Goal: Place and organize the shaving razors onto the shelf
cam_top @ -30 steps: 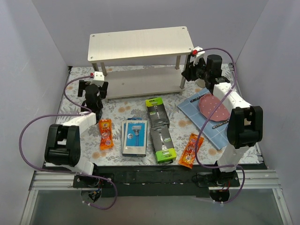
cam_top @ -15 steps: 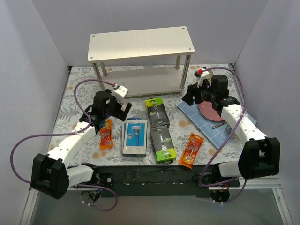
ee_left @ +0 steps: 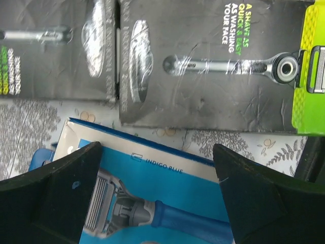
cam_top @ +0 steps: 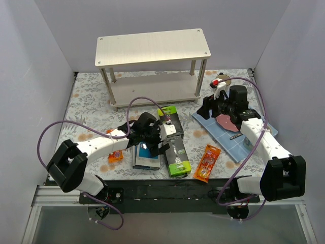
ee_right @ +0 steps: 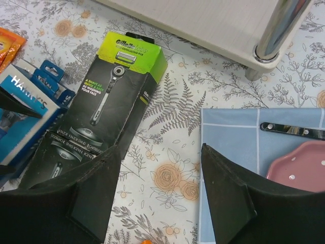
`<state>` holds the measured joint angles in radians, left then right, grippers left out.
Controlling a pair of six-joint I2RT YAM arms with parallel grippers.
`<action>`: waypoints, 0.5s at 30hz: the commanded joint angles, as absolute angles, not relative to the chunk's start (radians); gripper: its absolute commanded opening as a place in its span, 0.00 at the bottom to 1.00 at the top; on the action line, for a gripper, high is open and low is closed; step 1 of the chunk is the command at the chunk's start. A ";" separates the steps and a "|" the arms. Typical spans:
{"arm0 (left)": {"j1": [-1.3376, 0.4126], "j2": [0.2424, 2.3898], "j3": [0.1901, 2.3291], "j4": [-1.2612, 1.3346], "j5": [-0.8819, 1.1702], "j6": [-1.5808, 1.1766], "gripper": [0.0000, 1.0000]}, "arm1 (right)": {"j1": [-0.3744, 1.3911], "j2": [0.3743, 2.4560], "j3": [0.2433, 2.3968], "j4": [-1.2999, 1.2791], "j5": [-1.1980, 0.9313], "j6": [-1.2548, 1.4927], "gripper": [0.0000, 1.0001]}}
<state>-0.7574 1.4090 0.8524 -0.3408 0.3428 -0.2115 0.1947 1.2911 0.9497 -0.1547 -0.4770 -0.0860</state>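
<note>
The shelf (cam_top: 152, 48) stands at the back, both boards bare; its lower board (ee_right: 213, 25) shows in the right wrist view. Two black razor boxes with green ends (cam_top: 170, 120) (cam_top: 176, 158) lie mid-table. A blue-and-white razor box (cam_top: 144, 158) lies left of them. My left gripper (cam_top: 158, 143) is open, low over that box (ee_left: 167, 193), fingers (ee_left: 51, 198) either side of its top end; the black boxes (ee_left: 203, 66) lie just ahead. One orange packet (cam_top: 207, 162) lies front right, another (cam_top: 116, 155) is partly hidden under my left arm. My right gripper (cam_top: 204, 111) is open and empty above the cloth (ee_right: 160, 198), right of a black box (ee_right: 111, 96).
A blue tiled mat (cam_top: 228, 137) with a pink plate (ee_right: 299, 168) and a dark dotted utensil (ee_right: 289, 131) lies at the right, under my right arm. A shelf leg (ee_right: 274, 30) stands just ahead of the right gripper. White walls enclose the floral cloth.
My left arm has swung right from beside the left orange packet to over the blue-and-white box. My right arm has shifted only slightly.
</note>
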 commanded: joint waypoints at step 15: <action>-0.499 1.267 0.713 -0.535 0.021 0.044 0.92 | 0.196 1.298 0.923 -0.060 -0.560 -0.057 0.70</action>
